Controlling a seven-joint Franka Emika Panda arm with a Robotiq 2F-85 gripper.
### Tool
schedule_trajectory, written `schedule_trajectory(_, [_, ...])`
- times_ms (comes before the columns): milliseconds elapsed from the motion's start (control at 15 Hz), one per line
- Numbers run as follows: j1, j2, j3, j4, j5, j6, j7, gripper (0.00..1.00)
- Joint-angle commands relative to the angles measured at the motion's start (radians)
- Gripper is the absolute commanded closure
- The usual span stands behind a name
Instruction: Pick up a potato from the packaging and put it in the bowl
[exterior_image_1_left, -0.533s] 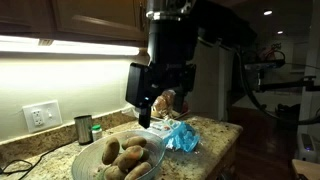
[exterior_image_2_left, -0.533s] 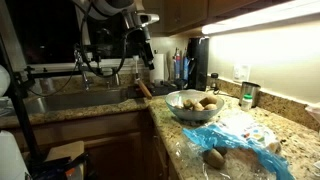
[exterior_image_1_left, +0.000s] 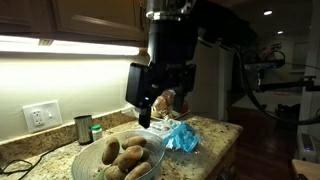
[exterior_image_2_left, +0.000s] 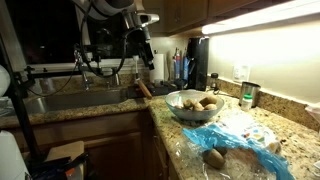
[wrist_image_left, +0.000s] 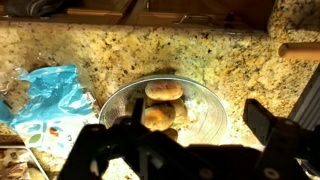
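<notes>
A glass bowl (wrist_image_left: 205, 105) holding several potatoes (wrist_image_left: 164, 91) sits on the granite counter, seen in both exterior views (exterior_image_1_left: 90, 160) (exterior_image_2_left: 178, 100). The blue plastic packaging (wrist_image_left: 50, 92) lies beside the bowl (exterior_image_1_left: 182, 137) (exterior_image_2_left: 240, 140), and one potato (exterior_image_2_left: 214, 157) still lies in it. My gripper (wrist_image_left: 197, 110) is open and empty. It hangs well above the bowl (exterior_image_1_left: 150, 105) (exterior_image_2_left: 143, 50) and touches nothing.
A wooden rolling pin (wrist_image_left: 300, 50) (exterior_image_2_left: 143, 88) lies at the counter edge next to a sink (exterior_image_2_left: 70, 100). A metal can and a small green-lidded jar (exterior_image_1_left: 88, 128) (exterior_image_2_left: 247, 95) stand by the wall behind the bowl. Bottles (exterior_image_2_left: 180, 68) stand at the back corner.
</notes>
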Motion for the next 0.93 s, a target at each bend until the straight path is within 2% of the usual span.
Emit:
schedule_trajectory(0, [0.032,0.005,-0.03,0.002,-0.016,-0.003,0.011,0.0])
schedule_trajectory(867, [0.006,-0.013,-0.069,-0.071,-0.061,0.033,0.066,0.0])
